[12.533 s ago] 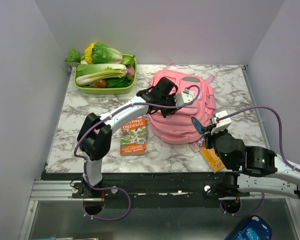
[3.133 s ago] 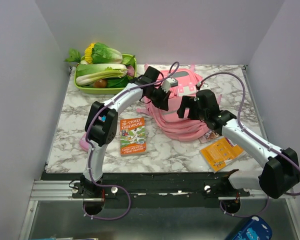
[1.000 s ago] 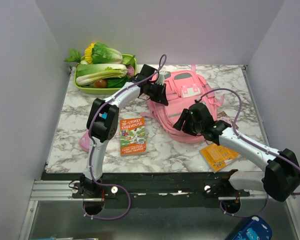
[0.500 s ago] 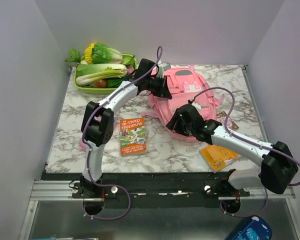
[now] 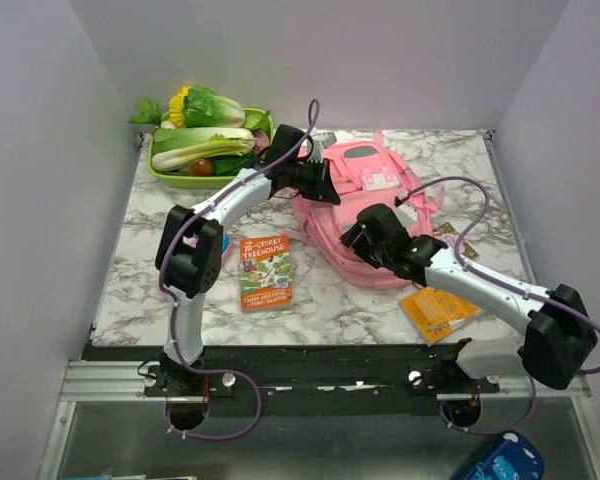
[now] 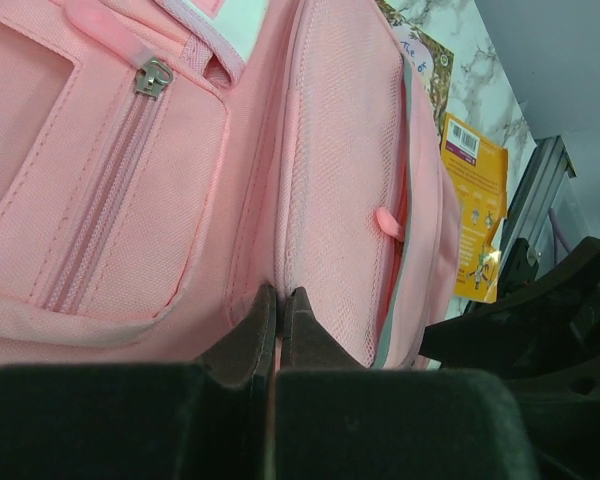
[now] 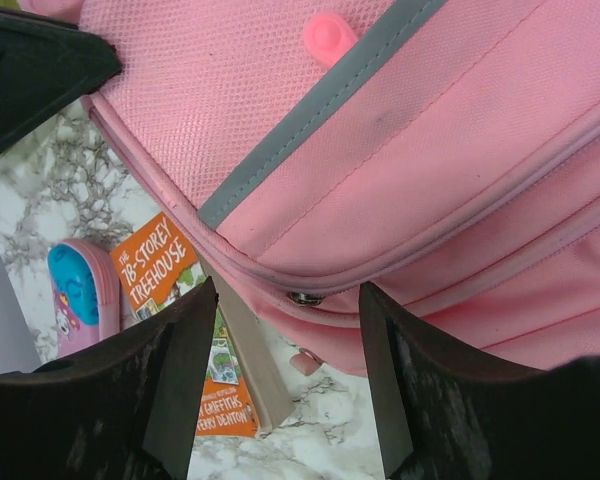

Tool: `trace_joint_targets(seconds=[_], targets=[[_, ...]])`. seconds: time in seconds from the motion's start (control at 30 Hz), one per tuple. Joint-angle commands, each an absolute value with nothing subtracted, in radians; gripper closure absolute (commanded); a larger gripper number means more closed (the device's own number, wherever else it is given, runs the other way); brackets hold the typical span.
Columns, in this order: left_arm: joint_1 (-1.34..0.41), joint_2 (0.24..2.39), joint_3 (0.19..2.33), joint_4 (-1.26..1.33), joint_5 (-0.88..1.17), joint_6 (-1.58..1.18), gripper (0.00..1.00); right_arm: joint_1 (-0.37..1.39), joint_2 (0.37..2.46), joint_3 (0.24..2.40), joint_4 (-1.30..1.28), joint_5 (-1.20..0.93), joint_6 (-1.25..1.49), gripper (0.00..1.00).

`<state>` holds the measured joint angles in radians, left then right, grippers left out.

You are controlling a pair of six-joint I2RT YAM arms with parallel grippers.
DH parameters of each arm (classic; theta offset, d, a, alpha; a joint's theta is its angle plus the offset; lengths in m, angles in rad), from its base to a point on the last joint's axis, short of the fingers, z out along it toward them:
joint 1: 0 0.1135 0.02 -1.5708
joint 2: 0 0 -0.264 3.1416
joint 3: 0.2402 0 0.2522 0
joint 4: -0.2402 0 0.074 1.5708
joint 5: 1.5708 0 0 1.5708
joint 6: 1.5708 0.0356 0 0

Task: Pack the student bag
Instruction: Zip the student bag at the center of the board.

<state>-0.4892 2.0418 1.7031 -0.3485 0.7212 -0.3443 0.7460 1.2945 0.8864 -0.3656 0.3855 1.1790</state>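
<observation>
The pink student bag (image 5: 375,195) lies flat at the middle back of the table. My left gripper (image 5: 325,184) is at its left edge, shut on a fold of the bag's fabric (image 6: 320,200); the jaws are pinched together at the seam. My right gripper (image 5: 363,236) hovers open over the bag's near-left side. In the right wrist view its fingers (image 7: 185,350) stand either side of a metal zip slider (image 7: 305,298) on the bag (image 7: 380,130), with a pink zip pull (image 7: 306,362) hanging just below.
An orange Treehouse book (image 5: 267,270) lies left of the bag, and a second orange book (image 5: 438,308) sits front right. A green tray of vegetables (image 5: 205,150) stands at the back left. A pink-and-blue child's shoe (image 7: 75,290) lies beyond the Treehouse book.
My right gripper has moved left and slightly back along the bag's near side. The left gripper keeps its pinch, and the bag is still in about the same place.
</observation>
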Motion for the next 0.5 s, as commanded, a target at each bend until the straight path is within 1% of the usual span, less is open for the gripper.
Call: trace_joint_targets(seconds=[0.0,0.17,0.47], targets=[[-0.506,1.933,1.697,-0.239,0.795,-0.39,1.0,0.747,1.368,0.953,-0.41,0.413,1.238,0.34],[-0.528,1.921,1.681,-0.21,0.762,-0.411,1.0,0.747,1.408,0.995,-0.489,0.393,1.27,0.36],[-0.554,1.913,1.664,-0.206,0.736,-0.419,1.0,0.747,1.436,1.011,-0.529,0.422,1.272,0.37]])
